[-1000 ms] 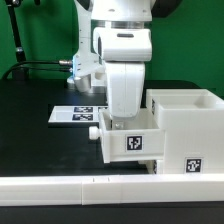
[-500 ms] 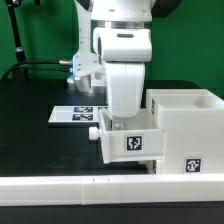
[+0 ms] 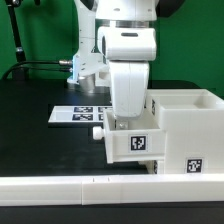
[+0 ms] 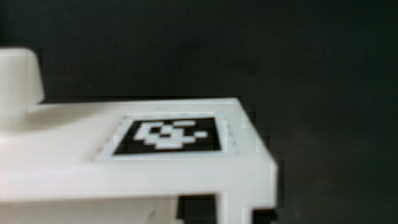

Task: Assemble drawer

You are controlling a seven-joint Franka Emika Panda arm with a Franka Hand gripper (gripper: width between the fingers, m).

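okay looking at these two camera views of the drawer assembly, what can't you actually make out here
- Exterior view: the hand's fingertips are hidden behind the small tray's front wall, so open or shut cannot be told.
- Exterior view: the marker board is partly covered by the arm and the small tray.
- Exterior view: the housing is cut off by the exterior view's right edge.
- Wrist view: blurred; the tag pattern is still visible, but the hand is not in view.
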